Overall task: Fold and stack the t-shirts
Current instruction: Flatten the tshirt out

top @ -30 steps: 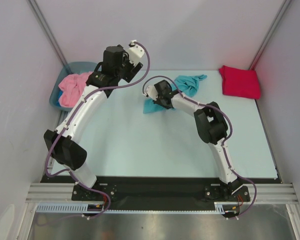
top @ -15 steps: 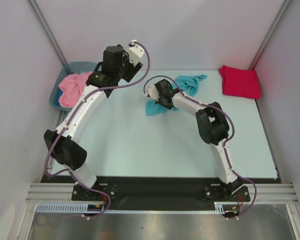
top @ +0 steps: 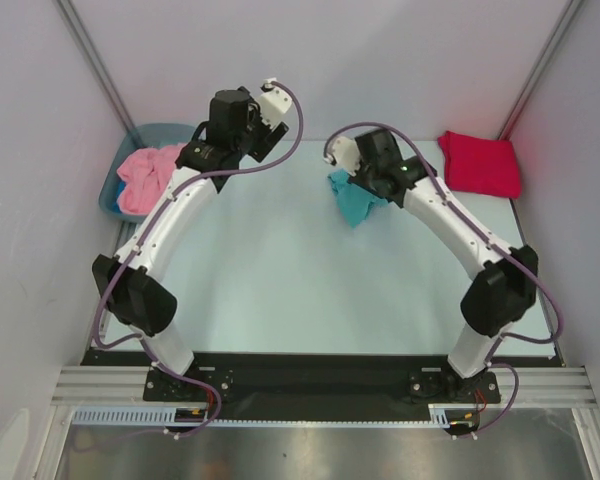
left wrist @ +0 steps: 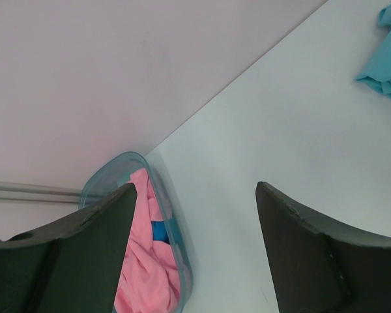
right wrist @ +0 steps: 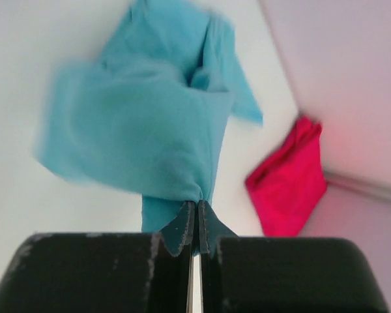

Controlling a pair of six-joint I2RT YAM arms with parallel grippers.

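On the pale desk [top: 280, 290], toward its far middle, the right fingers [right wrist: 182, 231] are pressed together, pinching a bunched turquoise cloth t-shirt [right wrist: 143, 130] that hangs from them. The left fingers [left wrist: 300, 241] are spread, holding nothing. Farther back, a crumpled pink t-shirt [top: 140, 178] lies in a grey-blue plastic tub [top: 170, 130], and a folded crimson t-shirt [top: 478, 162] rests at the far right corner.

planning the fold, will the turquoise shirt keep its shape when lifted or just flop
Probably floppy: the turquoise shirt hangs bunched and creased from the right end effector. Likely light, since a thin pinch of cloth carries it. It may sway; its edges look blurred.
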